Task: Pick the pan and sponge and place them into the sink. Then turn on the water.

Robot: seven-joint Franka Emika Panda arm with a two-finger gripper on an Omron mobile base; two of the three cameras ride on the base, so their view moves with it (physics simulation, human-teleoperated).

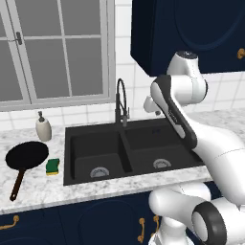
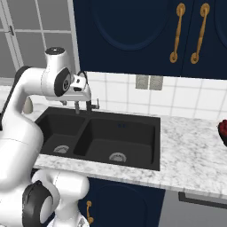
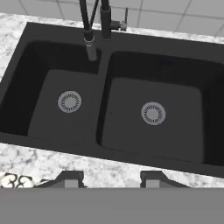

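Note:
The black pan [image 1: 27, 155] lies on the marble counter left of the sink, its reddish-brown handle [image 1: 16, 184] pointing toward the front edge. Between pan and sink lies the yellow-green sponge [image 1: 52, 166]. Both basins of the black sink [image 1: 68, 158] [image 3: 101, 100] hold nothing but their steel drains. My gripper [image 3: 111, 179] hovers above the sink's front rim, open, with nothing between its fingertips. Its white hand [image 2: 82, 88] hangs near the black gooseneck faucet [image 1: 120, 100] [image 3: 89, 26]. No water stream is in view.
A white soap dispenser [image 1: 43, 127] stands behind the pan by the window sill. Dark blue wall cabinets [image 1: 191, 28] hang above the arm. A dark red object [image 2: 222, 131] sits at the counter's far right. Marble counter stretches right of the sink.

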